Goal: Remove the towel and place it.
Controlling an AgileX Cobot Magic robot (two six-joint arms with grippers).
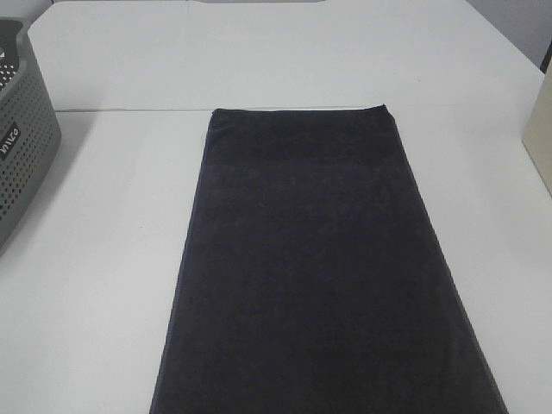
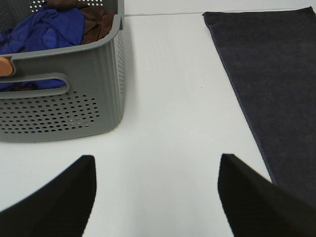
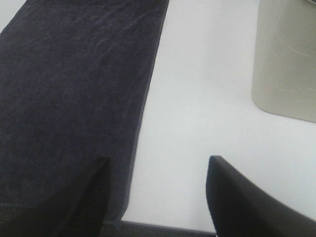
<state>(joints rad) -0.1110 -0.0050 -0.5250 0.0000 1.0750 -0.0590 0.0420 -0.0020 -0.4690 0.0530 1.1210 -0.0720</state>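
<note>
The towel [image 1: 315, 267] is a dark navy-black terry cloth lying flat and spread out lengthwise down the middle of the white table [image 1: 95, 285]. It also shows in the left wrist view [image 2: 276, 84] and the right wrist view [image 3: 74, 98]. Neither gripper shows in the exterior high view. My left gripper [image 2: 157, 197] is open and empty above bare table, between the basket and the towel's edge. My right gripper [image 3: 158, 197] is open and empty above the towel's near hemmed edge and the table's front edge.
A grey perforated basket [image 1: 21, 129] stands at the table's left edge; in the left wrist view the basket [image 2: 64, 106] holds blue and brown cloths [image 2: 49, 27]. A beige container [image 3: 289, 59] stands at the right and shows at the right edge of the exterior high view [image 1: 542, 138].
</note>
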